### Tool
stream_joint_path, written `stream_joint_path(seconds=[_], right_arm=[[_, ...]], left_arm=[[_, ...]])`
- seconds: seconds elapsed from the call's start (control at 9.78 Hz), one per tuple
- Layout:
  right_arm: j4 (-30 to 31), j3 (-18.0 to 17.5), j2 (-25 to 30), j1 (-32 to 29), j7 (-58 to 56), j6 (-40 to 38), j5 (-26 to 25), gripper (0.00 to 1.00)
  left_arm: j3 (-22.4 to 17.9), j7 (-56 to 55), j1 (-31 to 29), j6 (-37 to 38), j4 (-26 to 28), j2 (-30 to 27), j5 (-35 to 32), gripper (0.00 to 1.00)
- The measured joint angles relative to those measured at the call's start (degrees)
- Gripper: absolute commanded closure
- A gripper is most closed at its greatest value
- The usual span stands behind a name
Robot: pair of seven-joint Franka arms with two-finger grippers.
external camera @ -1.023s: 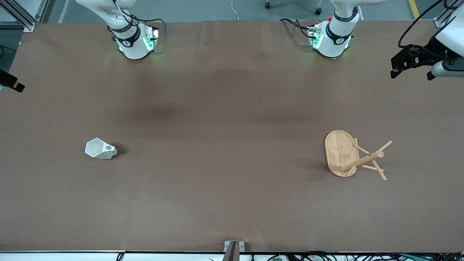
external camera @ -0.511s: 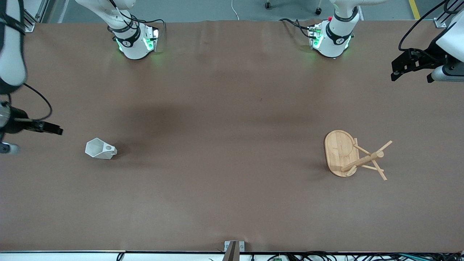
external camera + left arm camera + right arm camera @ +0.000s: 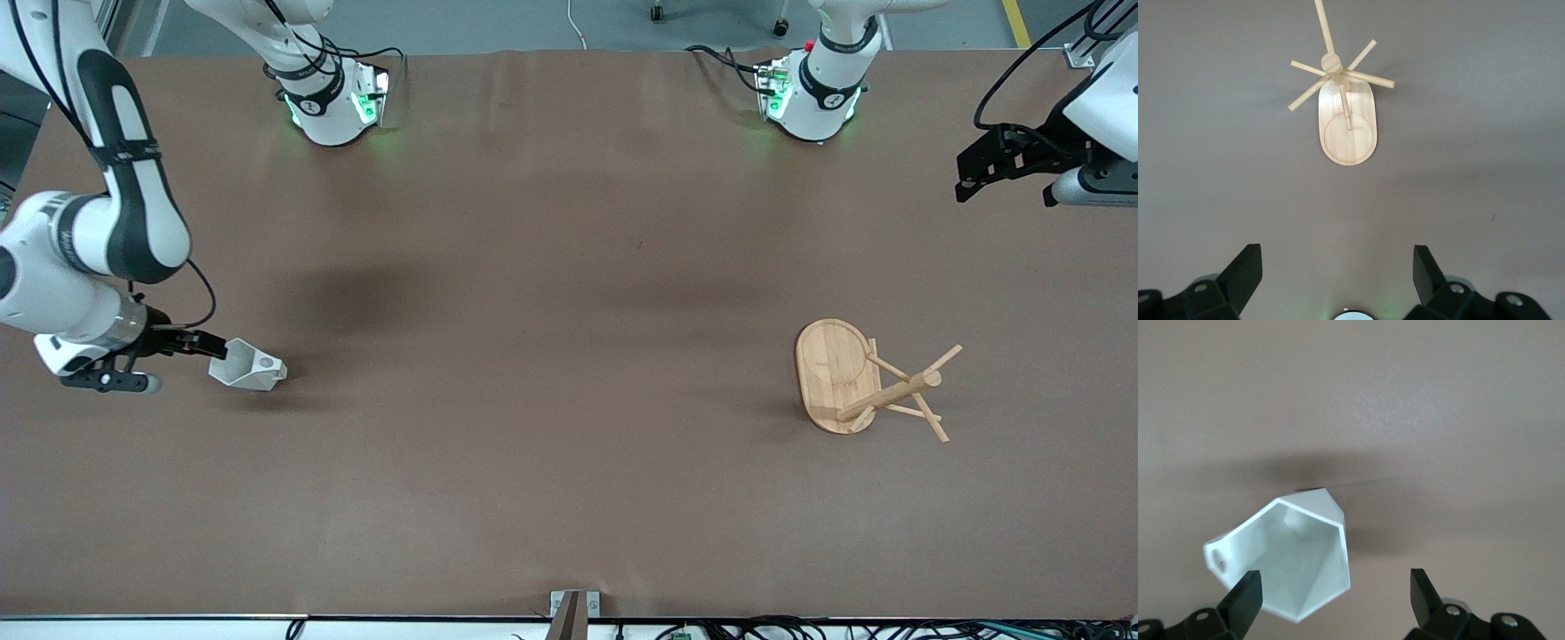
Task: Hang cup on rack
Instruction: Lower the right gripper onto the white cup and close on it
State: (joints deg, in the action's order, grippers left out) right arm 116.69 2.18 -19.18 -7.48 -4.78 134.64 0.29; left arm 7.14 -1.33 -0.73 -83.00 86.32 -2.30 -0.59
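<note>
Two grippers stand with their jaws spread and nothing between them. The right gripper [image 3: 182, 356] sits low at the mouth end of the cup [image 3: 247, 364], which stands upright on the table [image 3: 551, 356] toward the right arm's end, its hexagonal rim facing the gripper and its pierced handle turned sideways. The left gripper [image 3: 1009, 169] waits high over the table's edge at the left arm's end, looking down on the rack [image 3: 867, 382], which stands well apart from the cup. The cup looks light, rigid and smooth-walled, so it may skid or tip over if nudged; my guess is that pinching one wall at the rim, one finger inside, is safest and leaves the handle hole free for a peg. A second ago the right gripper was near the table's edge, well apart from the cup; cup and rack stand unmoved.
</note>
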Motion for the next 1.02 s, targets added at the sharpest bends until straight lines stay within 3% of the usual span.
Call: stream_joint_path(seconds=[0.2,0.41,0.72,0.92,1.02], right_arm=[[1.8,0.0,-2.0,-0.4,-0.2,3.7,0.0,0.21],[1.8,0.0,-3.2,-0.5,-0.4,6.5,0.0,0.24],[1.8,0.0,-4.3,-0.5,-0.9,8.8,0.0,0.41],[1.8,0.0,-4.3,-0.5,-1.0,8.8,0.0,0.46],[1.8,0.0,-4.3,-0.5,-1.1,8.7,0.0,0.56]], left_arm=[[0.1,0.0,0.3,0.0,0.0,0.0,0.0,0.0],[0.2,0.0,0.6,0.0,0.0,0.1,0.0,0.0],[0.2,0.0,0.5,0.2,0.0,0.3,0.0,0.0],[0.2,0.0,0.4,0.2,0.0,0.3,0.0,0.0],[0.2,0.0,0.3,0.2,0.0,0.3,0.0,0.0]])
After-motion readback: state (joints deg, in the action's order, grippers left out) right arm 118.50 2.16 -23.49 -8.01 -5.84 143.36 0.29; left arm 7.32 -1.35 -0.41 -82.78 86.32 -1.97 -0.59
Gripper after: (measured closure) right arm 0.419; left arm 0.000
